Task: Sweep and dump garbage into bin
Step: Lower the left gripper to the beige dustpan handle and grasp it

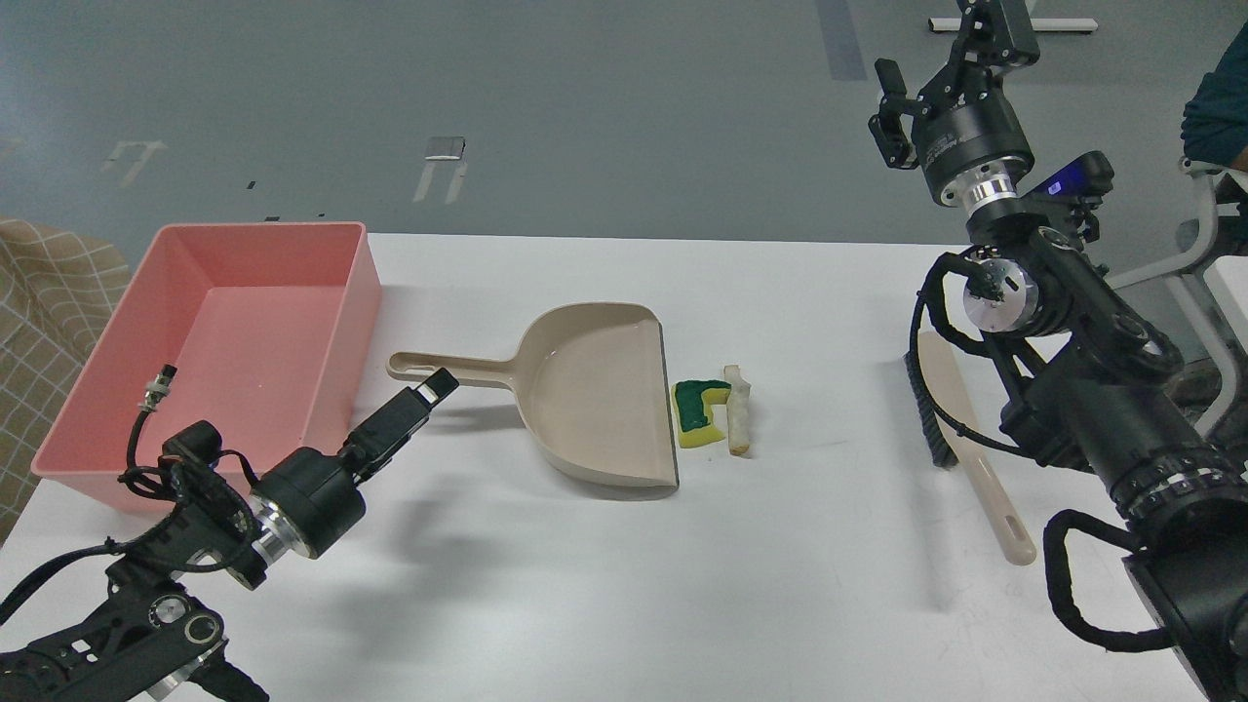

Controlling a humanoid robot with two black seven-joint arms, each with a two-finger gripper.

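The garbage lies together on the white table: a yellow sponge piece with a green top [700, 411] and a white bread wedge [738, 409] just right of it. Both sit at the open lip of the beige dustpan [595, 390], whose handle [439, 369] points left. The pink bin [351, 312] stands at the left and looks empty. My left gripper [429, 392] is low, just in front of the handle's end, seen edge-on. My right gripper [946, 44] is raised high at the far right, open and empty.
A beige brush [975, 478] with black bristles lies on the table at the right, under my right arm. A checked cloth [49, 302] hangs beyond the table's left edge. A person's arm shows at the right edge.
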